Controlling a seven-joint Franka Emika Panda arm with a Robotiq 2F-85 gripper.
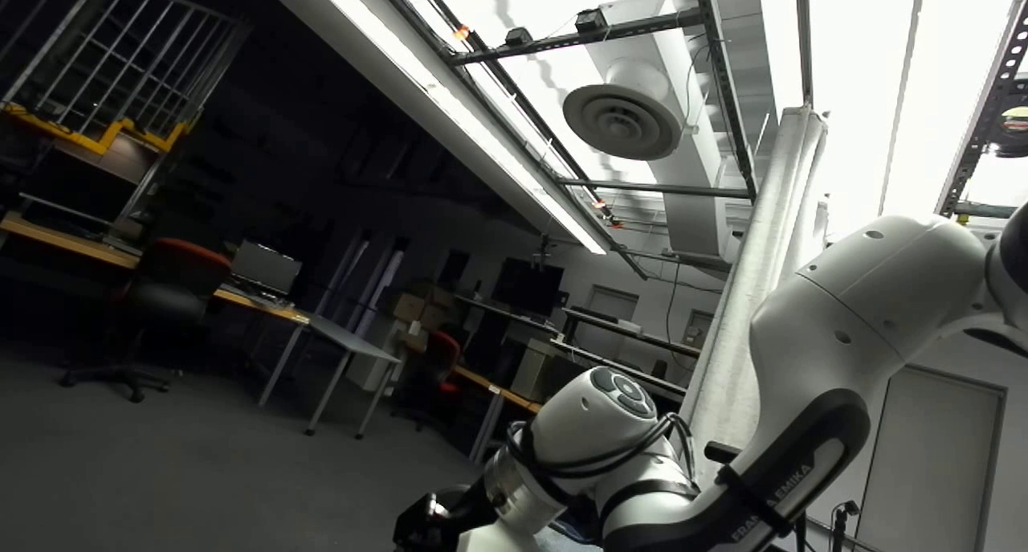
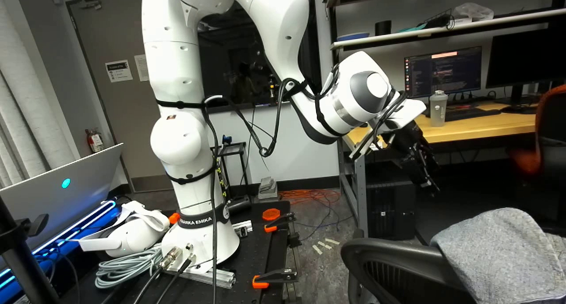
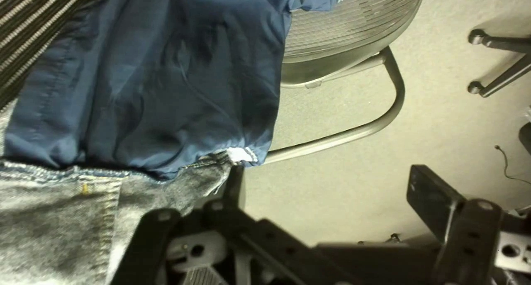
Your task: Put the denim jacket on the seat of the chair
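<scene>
– Two tones on the denim jacket (image 3: 178, 90)?
– Yep: shiny navy lining, mottled grey denim w/ pale stitching, draped over the chair (image 3: 352, 32). My gripper (image 3: 327, 173) gapes wide nr its hem.

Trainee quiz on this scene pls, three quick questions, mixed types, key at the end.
1. Multiple choice: in the wrist view, what colour is the smooth side of the denim jacket? A) red B) blue C) green
2. True or false: in the wrist view, the gripper is open, its jaws well apart.
3. Fill in: in an exterior view, a grey bottle stands on the light-wood ____.

Key: 1. B, blue. 2. True. 3. desk.
</scene>
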